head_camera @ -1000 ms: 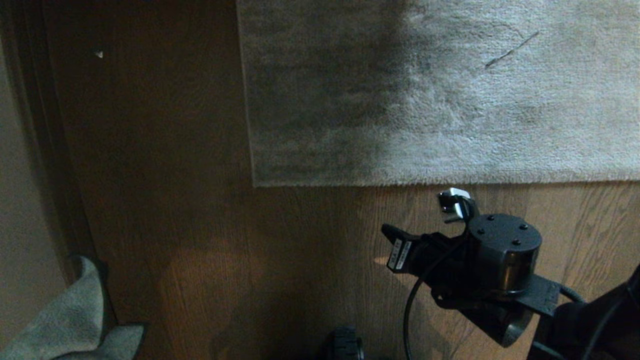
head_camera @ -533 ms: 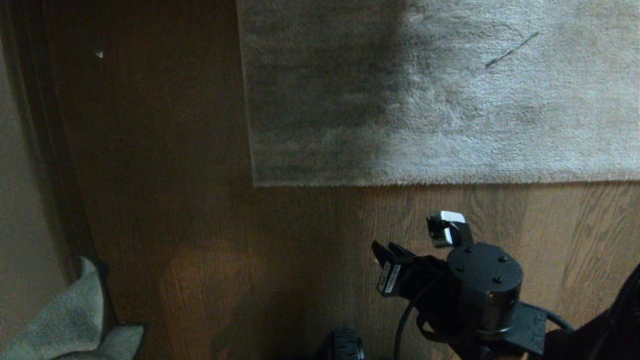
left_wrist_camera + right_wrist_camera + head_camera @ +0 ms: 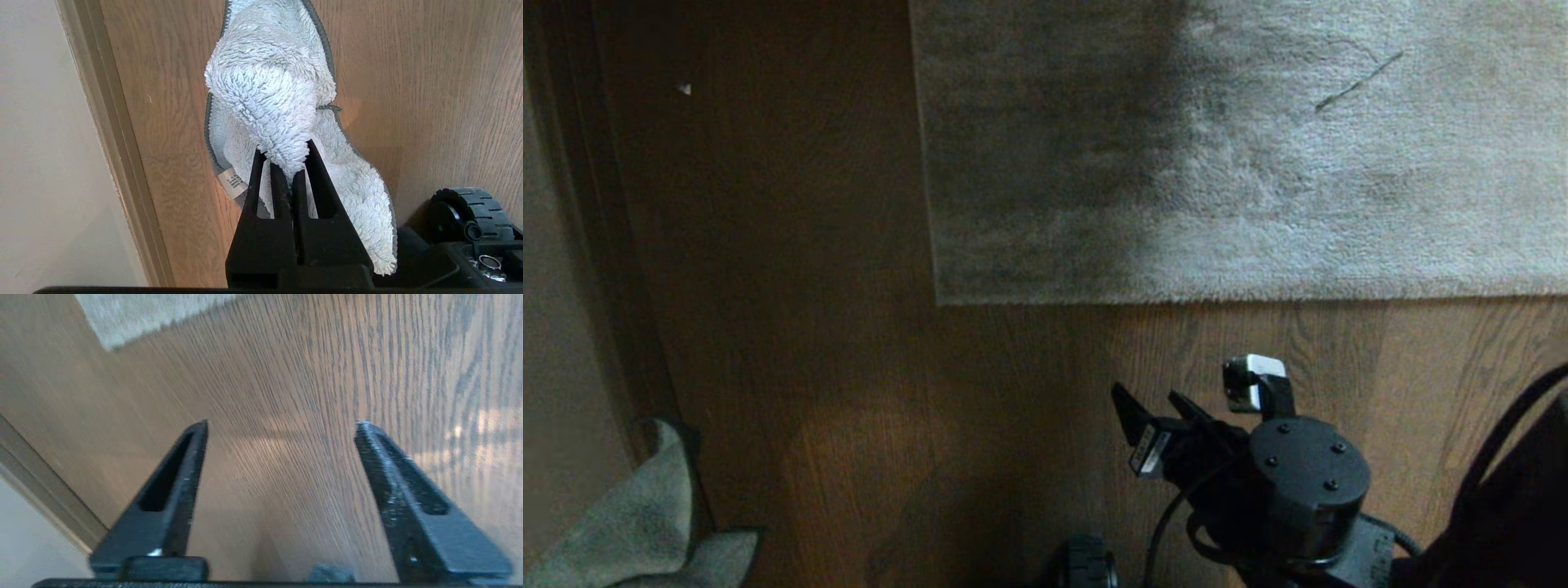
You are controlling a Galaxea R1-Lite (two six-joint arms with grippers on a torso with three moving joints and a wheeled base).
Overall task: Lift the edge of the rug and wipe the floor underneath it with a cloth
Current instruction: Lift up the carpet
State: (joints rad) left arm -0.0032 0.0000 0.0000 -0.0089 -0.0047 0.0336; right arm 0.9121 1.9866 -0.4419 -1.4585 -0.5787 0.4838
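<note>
The grey-beige rug point(image 3: 1258, 163) lies flat on the brown wood floor point(image 3: 809, 367). Its near rug edge point(image 3: 1258, 299) runs straight to a square corner point(image 3: 938, 302). My right gripper point(image 3: 1152, 402) hovers over bare floor a short way in front of that edge, open and empty. In the right wrist view its fingers point(image 3: 282, 425) stand wide apart over floor point(image 3: 286, 375), with the rug corner point(image 3: 122, 314) beyond. My left gripper point(image 3: 286, 147) is shut on a fold of the light grey-blue cloth point(image 3: 269, 81), which hangs at the lower left point(image 3: 629, 531).
A wall with a skirting board point(image 3: 596, 245) runs along the left side, close to the cloth point(image 3: 102, 122). A black wheel of my base point(image 3: 470, 208) sits near the hanging cloth. A small pale speck point(image 3: 685, 88) lies on the floor to the left of the rug.
My right gripper has gone from shut to open. It has drawn back from the rug edge, toward me and slightly left. The rug and the cloth have not moved.
</note>
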